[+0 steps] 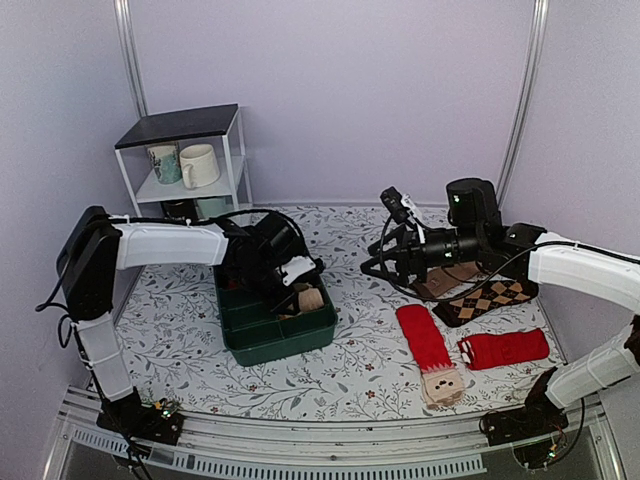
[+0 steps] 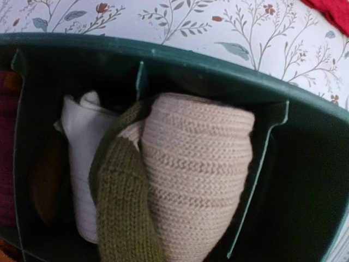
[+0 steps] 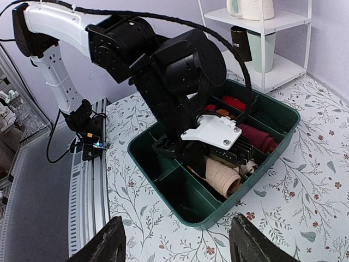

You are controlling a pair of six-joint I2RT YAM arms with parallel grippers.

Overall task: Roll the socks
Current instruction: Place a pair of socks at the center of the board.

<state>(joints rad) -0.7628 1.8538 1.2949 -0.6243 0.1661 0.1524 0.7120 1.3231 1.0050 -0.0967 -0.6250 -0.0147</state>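
Observation:
A rolled beige sock (image 2: 199,164) with an olive cuff (image 2: 122,202) sits in a compartment of the green bin (image 2: 218,61). It also shows in the top view (image 1: 311,298) and in the right wrist view (image 3: 223,179). My left gripper (image 1: 296,280) reaches down into the bin and is shut on this roll; its fingers are hidden by the sock. My right gripper (image 1: 380,264) hangs open and empty above the table, right of the bin; its fingertips (image 3: 112,240) frame the bin. Flat socks lie at the right: two red (image 1: 424,338) (image 1: 505,348), one argyle (image 1: 492,298).
The bin (image 1: 285,350) holds a white roll (image 2: 82,164) and dark red rolls (image 3: 256,137) in other compartments. A white shelf (image 1: 190,165) with mugs stands at the back left. A tan sock (image 1: 448,281) lies under the right arm.

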